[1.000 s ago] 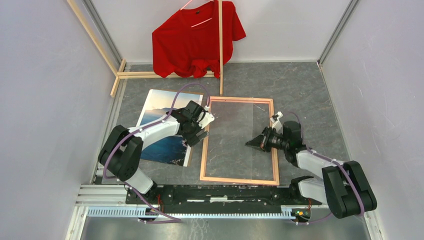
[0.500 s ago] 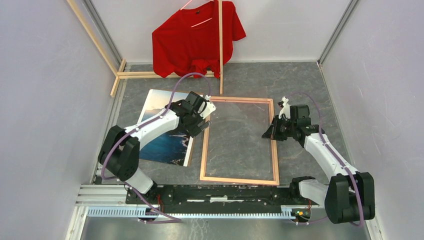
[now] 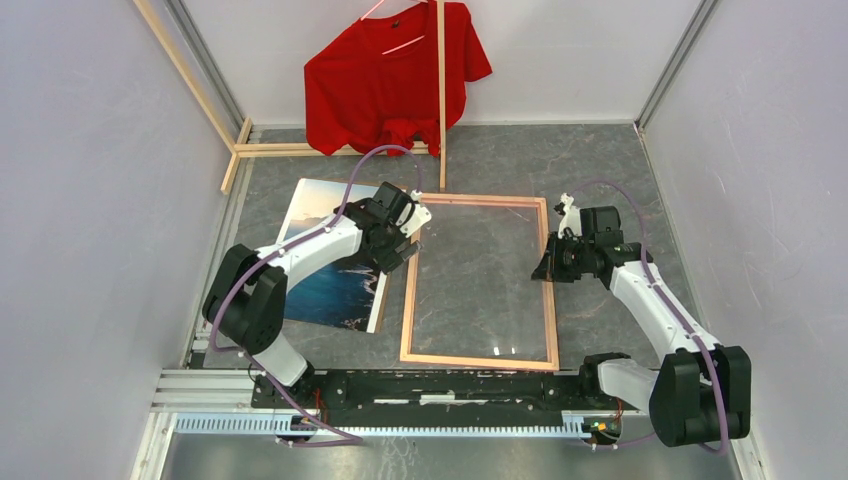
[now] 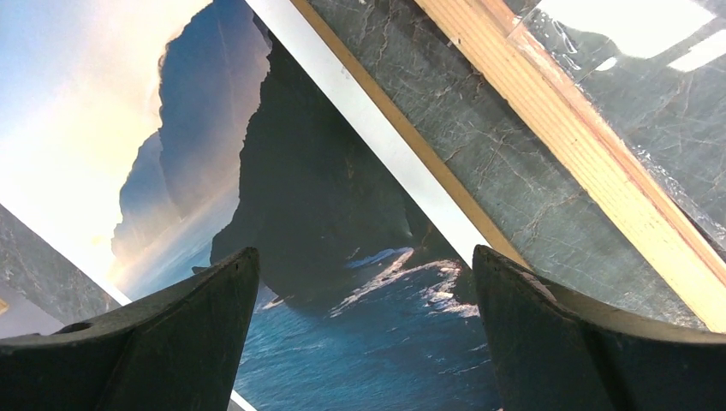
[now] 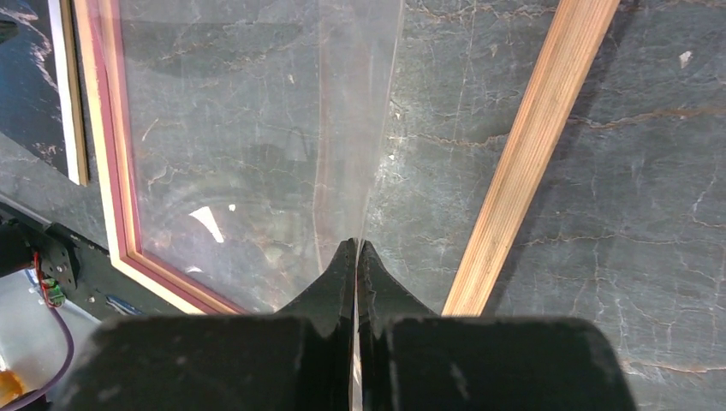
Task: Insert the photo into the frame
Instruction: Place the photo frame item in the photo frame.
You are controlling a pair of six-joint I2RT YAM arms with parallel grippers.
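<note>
Right hand [image 5: 356, 250], pinching clear sheet [image 5: 360, 103], has swung right over the frame [image 5: 531, 145].

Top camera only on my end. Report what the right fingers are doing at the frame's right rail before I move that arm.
Observer: In the right wrist view, the right fingers are shut on the edge of a clear sheet. It stretches away from them across the opening of the frame.
Operator: Now give me the left fingers.
Observer: In the left wrist view, the left fingers stand wide open with nothing between them. They are above the photo, near its white-bordered edge that faces the frame.
</note>
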